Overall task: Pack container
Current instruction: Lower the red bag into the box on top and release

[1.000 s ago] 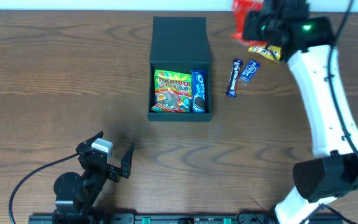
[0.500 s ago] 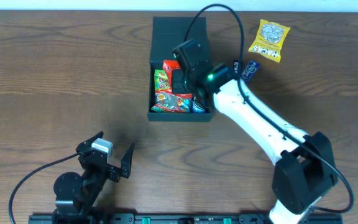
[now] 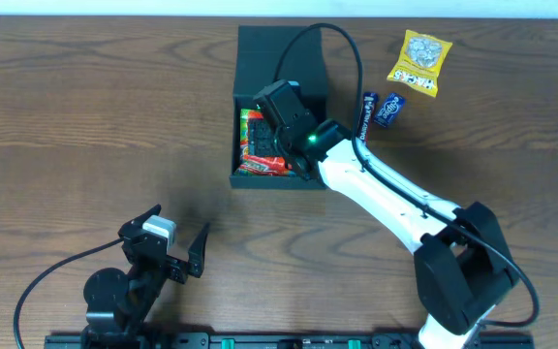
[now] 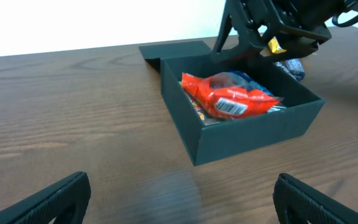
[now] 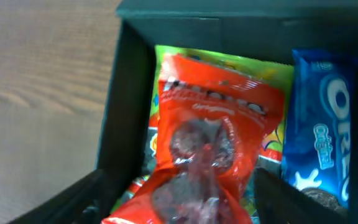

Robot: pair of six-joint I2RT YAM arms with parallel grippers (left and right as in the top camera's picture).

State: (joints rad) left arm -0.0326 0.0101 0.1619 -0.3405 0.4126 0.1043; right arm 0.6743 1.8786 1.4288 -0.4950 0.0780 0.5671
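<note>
Centrally on the brown wooden table sits the dark green square cardboard container, flip lid open toward the far edge; the right gripper hangs over it, jaws spread and released, above a red plastic snack packet lying on a green-yellow candy bag beside a blue cookie packet; overhead, the white arm hides the box's right half; a yellow foil packet and two small blue bars lie right of it, apart; bare wood spreads left and in front; the left gripper sits near the front edge, jaws wide, empty.

Overhead downward; wrists near (shared container)
</note>
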